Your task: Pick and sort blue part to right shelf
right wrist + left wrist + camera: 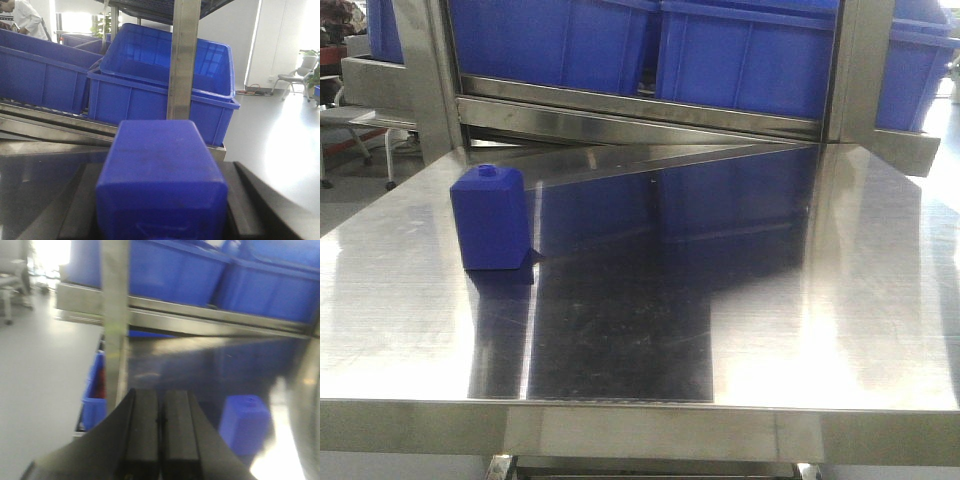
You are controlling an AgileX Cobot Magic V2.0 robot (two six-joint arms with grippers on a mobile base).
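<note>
Window light glares white off the steel table (840,330); left wrist view blurred

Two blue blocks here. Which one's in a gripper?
The blue part, clamped in the right gripper. The squat block stands free on the table, low cap up.

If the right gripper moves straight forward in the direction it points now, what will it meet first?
Probably the steel upright post of the right shelf, straight ahead of the right gripper and the blue part it holds. A blue bin sits behind the post; depth is unclear.
</note>
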